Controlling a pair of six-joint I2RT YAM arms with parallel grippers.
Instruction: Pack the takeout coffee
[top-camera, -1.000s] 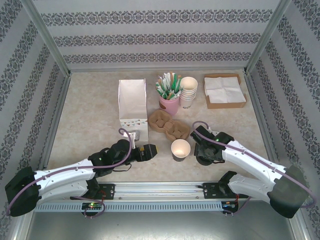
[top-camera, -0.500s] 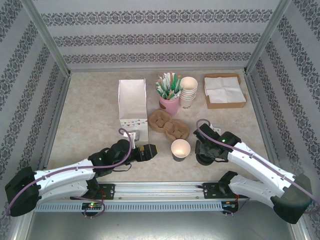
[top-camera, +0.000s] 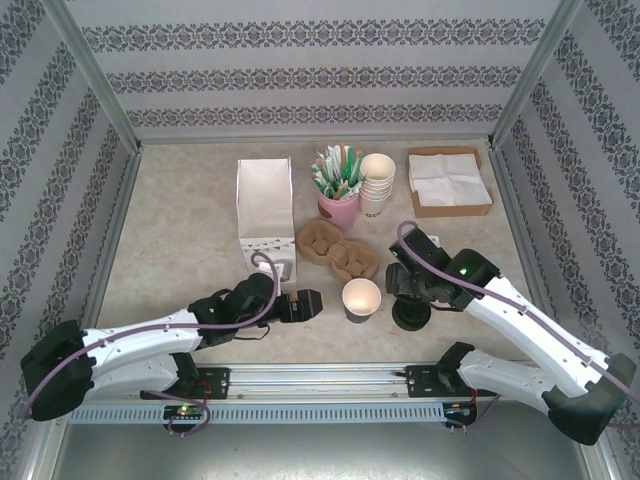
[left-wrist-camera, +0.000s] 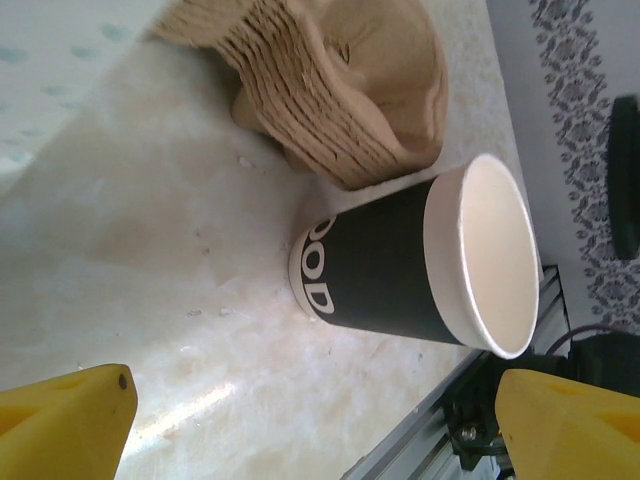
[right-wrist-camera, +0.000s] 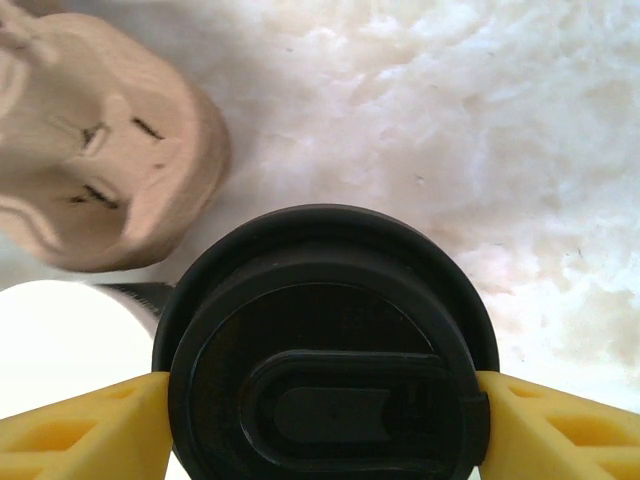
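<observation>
An open black paper cup (top-camera: 361, 298) with a white inside stands near the front of the table; in the left wrist view the cup (left-wrist-camera: 400, 265) is just ahead of my left gripper (left-wrist-camera: 315, 420). That left gripper (top-camera: 310, 303) is open, level with the cup and a short way to its left, with nothing between the fingers. My right gripper (right-wrist-camera: 320, 420) is shut on a round black lid (right-wrist-camera: 320, 340), one yellow finger on each side of its rim. The lid (top-camera: 411, 316) hangs to the right of the cup, under the right gripper (top-camera: 410, 300).
A stack of brown pulp cup carriers (top-camera: 338, 252) lies just behind the cup. Further back stand a white paper bag (top-camera: 265, 205), a pink cup of stirrers (top-camera: 338, 208), a stack of white cups (top-camera: 377, 185) and a box of napkins (top-camera: 450, 180).
My left gripper has edged right, closer to the cup. The right arm has risen with the lid still in its grip.
</observation>
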